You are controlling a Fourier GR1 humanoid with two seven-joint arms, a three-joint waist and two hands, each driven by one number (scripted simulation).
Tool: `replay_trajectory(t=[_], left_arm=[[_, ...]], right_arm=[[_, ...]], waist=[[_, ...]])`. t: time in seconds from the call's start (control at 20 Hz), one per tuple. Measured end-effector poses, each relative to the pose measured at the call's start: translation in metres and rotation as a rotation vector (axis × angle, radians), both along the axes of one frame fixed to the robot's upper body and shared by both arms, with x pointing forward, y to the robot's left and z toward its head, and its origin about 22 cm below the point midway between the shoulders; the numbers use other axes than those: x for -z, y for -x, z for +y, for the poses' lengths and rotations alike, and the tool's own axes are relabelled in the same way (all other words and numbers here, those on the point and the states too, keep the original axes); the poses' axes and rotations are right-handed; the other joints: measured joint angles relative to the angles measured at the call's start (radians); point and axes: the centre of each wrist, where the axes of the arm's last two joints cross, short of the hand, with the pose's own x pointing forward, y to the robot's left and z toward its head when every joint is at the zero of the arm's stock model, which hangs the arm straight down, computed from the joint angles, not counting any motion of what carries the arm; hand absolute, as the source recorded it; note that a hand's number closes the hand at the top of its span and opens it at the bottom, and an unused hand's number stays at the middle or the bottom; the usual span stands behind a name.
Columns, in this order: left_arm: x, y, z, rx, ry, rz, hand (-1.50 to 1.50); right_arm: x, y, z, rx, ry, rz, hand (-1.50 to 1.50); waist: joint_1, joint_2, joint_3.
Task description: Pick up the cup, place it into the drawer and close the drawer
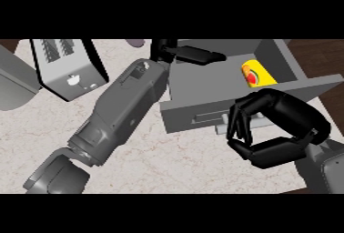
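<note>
Yellow cup (258, 73) with a red and green mark on its side, sitting inside the open grey drawer (183, 113), near the right wall. Left hand (196, 55) stretched over the drawer's back left corner, fingers straight, holding nothing, apart from the cup. Right hand (277, 132) in front of the drawer's face, fingers curled, nothing seen in its grasp, close to the handle (209, 119). Pale marbled desk (174, 159) beneath. Toaster (67, 68) at upper left.

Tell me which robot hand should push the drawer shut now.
Right. The right robot hand is at the drawer front; the left robot hand is over the far corner of the drawer. The yellow cup already lies inside.
</note>
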Motion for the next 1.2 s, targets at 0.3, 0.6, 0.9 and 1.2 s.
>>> replay_trajectory(t=[0.3,0.6,0.9,1.2], left_arm=[[0.008,0.0,0.004,-0.051,0.037,-0.004,-1.5],[0.021,0.003,0.012,-0.042,0.101,0.0,-1.5],[0.034,0.006,0.025,-0.035,0.15,-0.004,-1.5],[0.044,0.007,0.054,-0.039,0.177,-0.003,-1.5]], right_arm=[[0.008,0.012,-0.009,0.072,0.287,-0.044,-1.5],[0.053,0.011,-0.002,0.184,0.462,-0.048,-1.5],[0.113,-0.014,0.006,0.192,0.613,-0.008,1.5],[0.153,-0.05,-0.004,0.235,0.69,0.01,1.5]], waist=[[0.061,-0.015,0.001],[0.128,-0.023,0.001],[0.18,-0.025,0.002],[0.226,-0.027,0.0]])
